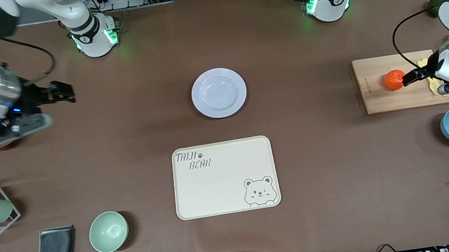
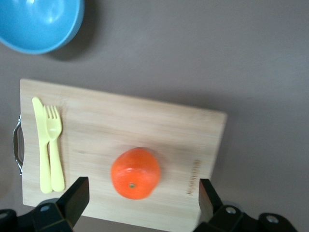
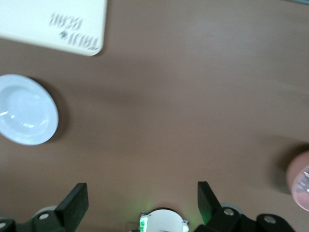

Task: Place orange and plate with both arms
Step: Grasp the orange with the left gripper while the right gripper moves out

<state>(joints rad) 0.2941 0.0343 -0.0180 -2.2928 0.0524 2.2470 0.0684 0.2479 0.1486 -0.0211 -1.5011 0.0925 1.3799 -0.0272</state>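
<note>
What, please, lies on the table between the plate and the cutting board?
Nothing: the front view shows only bare brown table between the plate and the cutting board, where the orange sits.

Two white arms with black joint bands, green-lit bases, looping black cables, black two-finger left tool (image 1: 409, 77), right tool (image 1: 66, 93)

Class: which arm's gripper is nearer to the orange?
Left. The left gripper hangs open over the cutting board beside the orange; the right gripper is open above the table's other end.
</note>
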